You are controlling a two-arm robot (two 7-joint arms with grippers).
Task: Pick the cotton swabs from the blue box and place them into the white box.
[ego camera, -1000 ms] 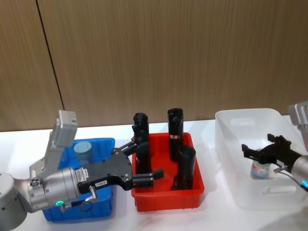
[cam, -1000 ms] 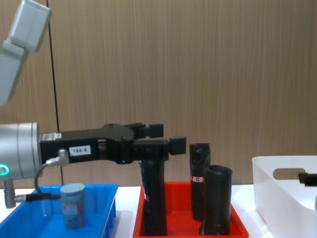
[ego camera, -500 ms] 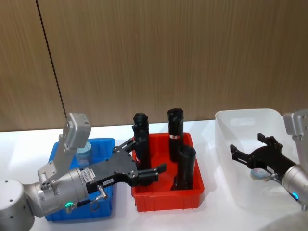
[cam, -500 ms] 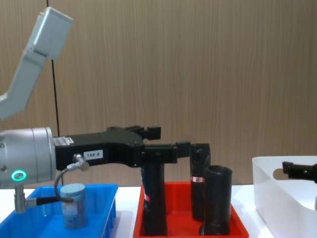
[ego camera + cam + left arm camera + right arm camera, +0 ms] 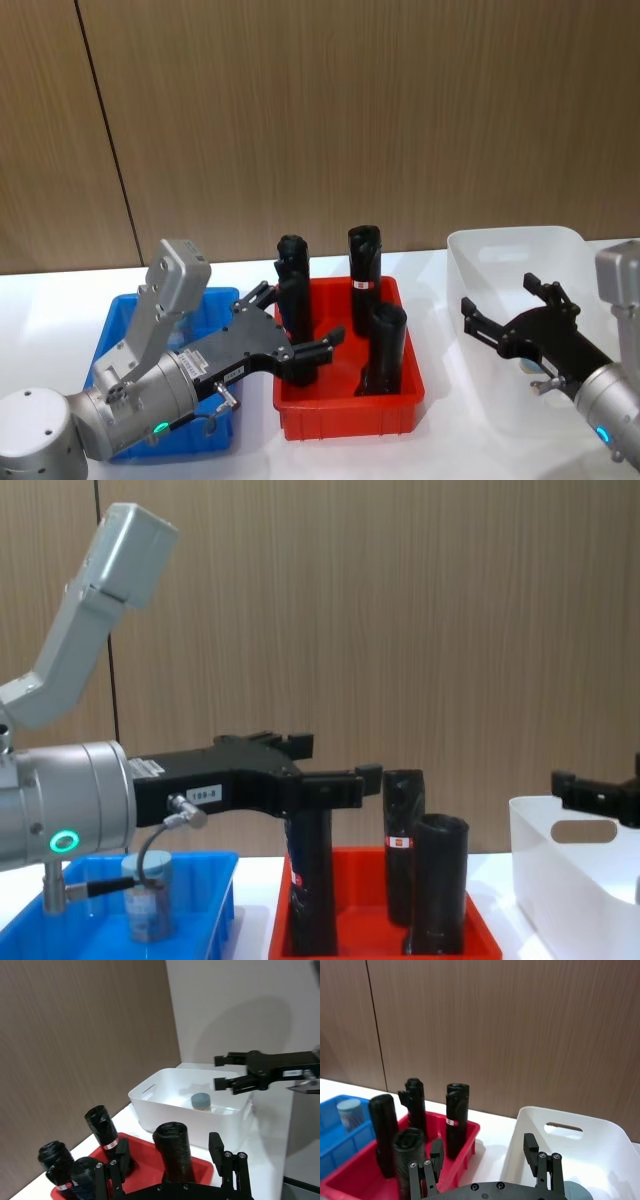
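Your left gripper [image 5: 300, 315] stands open and empty; the swab jar [image 5: 147, 895] sits in the blue box [image 5: 215, 860], back beneath its wrist. Likely light, stiff, slick: pinch the body under the lid. Your right gripper [image 5: 498, 294] is open too.

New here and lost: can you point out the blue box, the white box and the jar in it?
blue box [image 5: 225, 905], chest view, side wall.
white box [image 5: 167, 1115], left wrist view, outer wall.
cotton swabs jar [image 5: 201, 1100], left wrist view, lid.
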